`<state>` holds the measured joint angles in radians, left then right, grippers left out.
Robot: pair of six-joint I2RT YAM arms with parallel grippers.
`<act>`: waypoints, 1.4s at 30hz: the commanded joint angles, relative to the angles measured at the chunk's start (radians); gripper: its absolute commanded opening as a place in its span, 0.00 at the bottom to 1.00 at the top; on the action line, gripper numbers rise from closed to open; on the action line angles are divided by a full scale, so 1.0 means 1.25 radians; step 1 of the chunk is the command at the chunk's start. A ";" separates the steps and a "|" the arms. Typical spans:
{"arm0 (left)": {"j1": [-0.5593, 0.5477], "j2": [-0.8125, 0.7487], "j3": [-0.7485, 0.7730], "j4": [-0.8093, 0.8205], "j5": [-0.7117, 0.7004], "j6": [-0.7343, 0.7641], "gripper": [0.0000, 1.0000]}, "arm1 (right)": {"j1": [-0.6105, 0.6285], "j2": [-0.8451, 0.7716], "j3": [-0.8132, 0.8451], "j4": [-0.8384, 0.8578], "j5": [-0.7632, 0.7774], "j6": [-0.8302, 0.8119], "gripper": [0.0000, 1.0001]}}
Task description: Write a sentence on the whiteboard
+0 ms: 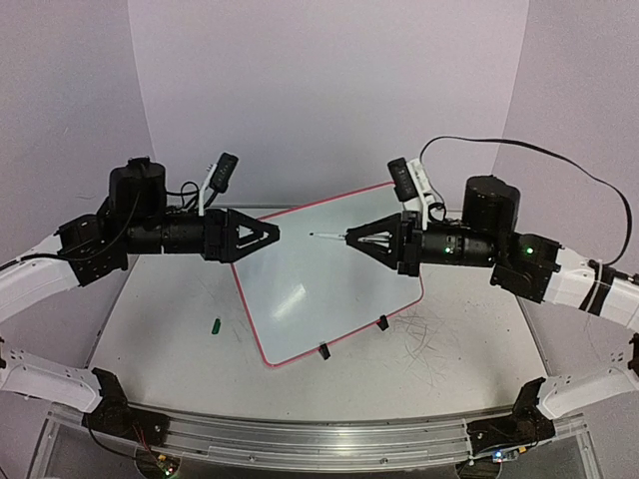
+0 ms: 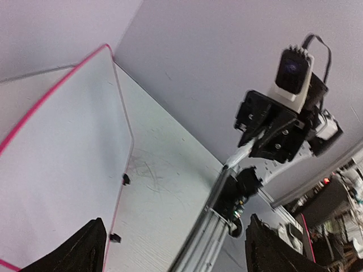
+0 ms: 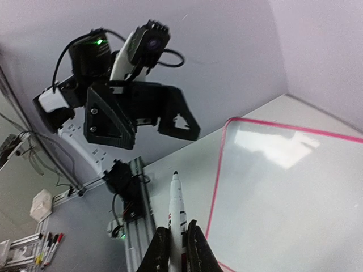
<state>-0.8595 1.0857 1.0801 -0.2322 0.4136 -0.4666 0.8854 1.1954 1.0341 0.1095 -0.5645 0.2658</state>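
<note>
- The whiteboard point(image 1: 300, 299) is laid flat and skewed at the middle of the worktop point(image 1: 170, 339), between the two arms. No stroke of the sentence can be made out on it in any view.
- A white marker point(image 3: 177, 209) is gripped at its rear by the right fingers point(image 3: 195, 252), which are closed tight round the barrel.
- The left fingers point(image 2: 79, 252) are spread wide, and nothing is held in them.
- The marker's long axis is seen to run nearly level, its dark tip aimed across at the left arm. The board lies below and to the side of the tip, not ahead of it.
- The tip is judged to be clear of the surface, so it must be tilted down onto the board before writing can be begun.
- A small green cap point(image 1: 215, 324) is seen just beside the board's left edge.
</note>
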 commanded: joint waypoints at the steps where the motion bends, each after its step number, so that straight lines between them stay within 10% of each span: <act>1: 0.003 -0.083 0.022 -0.077 -0.305 -0.030 0.88 | -0.006 -0.076 -0.039 -0.010 0.240 -0.048 0.00; 16: 0.003 -0.147 -0.093 -0.168 -0.608 -0.293 0.92 | -0.006 -0.027 0.055 -0.122 0.341 -0.137 0.00; 42: 0.005 -0.124 -0.318 0.037 -0.408 -0.191 0.99 | -0.005 -0.057 0.090 -0.169 0.528 -0.180 0.00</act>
<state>-0.8564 0.9030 0.7067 -0.2976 -0.1563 -0.7556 0.8795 1.1209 1.1014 -0.1210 0.0625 -0.0061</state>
